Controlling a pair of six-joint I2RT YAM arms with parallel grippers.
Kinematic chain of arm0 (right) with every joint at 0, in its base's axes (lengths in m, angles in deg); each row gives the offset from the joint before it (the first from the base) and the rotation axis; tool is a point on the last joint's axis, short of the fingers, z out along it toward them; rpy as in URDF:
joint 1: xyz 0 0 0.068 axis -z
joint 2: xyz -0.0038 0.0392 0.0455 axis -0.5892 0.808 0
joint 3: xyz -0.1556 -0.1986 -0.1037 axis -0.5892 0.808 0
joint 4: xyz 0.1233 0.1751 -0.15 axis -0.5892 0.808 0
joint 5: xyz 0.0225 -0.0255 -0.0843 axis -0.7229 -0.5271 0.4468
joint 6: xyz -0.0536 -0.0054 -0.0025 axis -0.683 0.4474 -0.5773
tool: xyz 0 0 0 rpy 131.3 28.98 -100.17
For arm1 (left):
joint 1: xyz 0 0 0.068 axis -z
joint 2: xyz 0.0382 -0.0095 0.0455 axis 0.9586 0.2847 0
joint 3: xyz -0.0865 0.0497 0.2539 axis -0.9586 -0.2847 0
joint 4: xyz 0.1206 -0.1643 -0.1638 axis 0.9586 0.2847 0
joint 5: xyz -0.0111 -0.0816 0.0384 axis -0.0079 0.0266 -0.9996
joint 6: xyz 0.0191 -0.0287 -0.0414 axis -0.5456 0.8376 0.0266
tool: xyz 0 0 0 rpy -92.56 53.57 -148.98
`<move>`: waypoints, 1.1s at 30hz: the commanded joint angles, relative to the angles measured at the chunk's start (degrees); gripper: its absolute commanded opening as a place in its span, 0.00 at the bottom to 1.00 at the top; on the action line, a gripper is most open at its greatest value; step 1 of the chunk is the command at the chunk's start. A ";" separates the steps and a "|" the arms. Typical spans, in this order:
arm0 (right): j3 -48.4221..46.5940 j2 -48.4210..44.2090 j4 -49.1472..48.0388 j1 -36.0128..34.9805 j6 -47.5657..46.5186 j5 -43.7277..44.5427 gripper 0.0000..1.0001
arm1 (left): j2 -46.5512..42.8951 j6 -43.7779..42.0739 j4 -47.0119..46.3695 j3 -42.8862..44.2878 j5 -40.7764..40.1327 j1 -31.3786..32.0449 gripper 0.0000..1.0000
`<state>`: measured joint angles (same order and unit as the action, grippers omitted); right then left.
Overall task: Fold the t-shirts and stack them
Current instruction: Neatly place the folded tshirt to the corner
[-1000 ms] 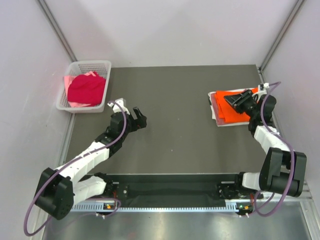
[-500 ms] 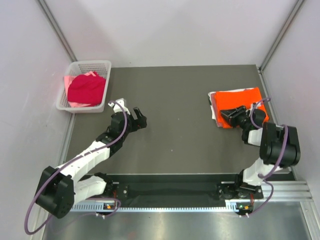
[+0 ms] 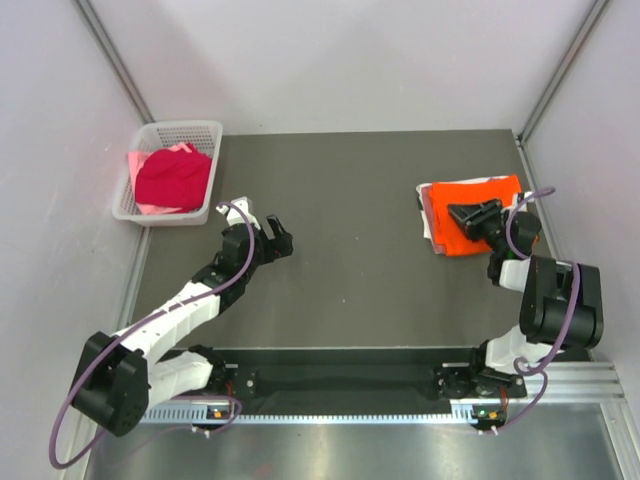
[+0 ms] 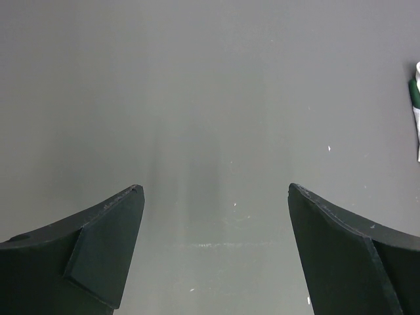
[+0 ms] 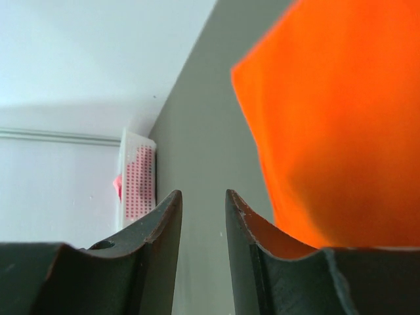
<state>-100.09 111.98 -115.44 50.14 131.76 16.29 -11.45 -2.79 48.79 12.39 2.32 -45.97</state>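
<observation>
A folded bright orange t-shirt point(image 3: 495, 195) lies at the table's right, on top of a stack whose pink and white edges point(image 3: 427, 213) show at its left. My right gripper point(image 3: 462, 213) hovers over the orange shirt's left part. In the right wrist view its jaws point(image 5: 203, 197) stand narrowly apart with only table between them, and the orange cloth point(image 5: 341, 118) is beside the right finger. A crimson t-shirt point(image 3: 172, 177) and pale pink cloth point(image 3: 150, 159) lie in the basket. My left gripper point(image 3: 278, 238) is wide open and empty over bare table point(image 4: 216, 190).
The white lattice basket point(image 3: 205, 135) stands at the far left corner; it also shows far off in the right wrist view point(image 5: 139, 177). A small white and green thing point(image 4: 415, 108) lies at the right edge of the left wrist view. Grey walls enclose the table.
My right gripper swung from over the orange shirt toward its near-left corner, then back a little onto its left part. The left arm has not moved.
</observation>
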 commanded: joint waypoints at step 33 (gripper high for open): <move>-27.16 11.50 16.01 7.66 -0.94 0.74 0.37 | 0.36 -1.37 -1.13 2.05 -0.73 0.02 0.94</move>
<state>-126.06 123.22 -100.48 56.59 131.46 18.48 -11.36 -3.59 48.86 12.39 1.86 -45.97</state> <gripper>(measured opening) 0.369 0.939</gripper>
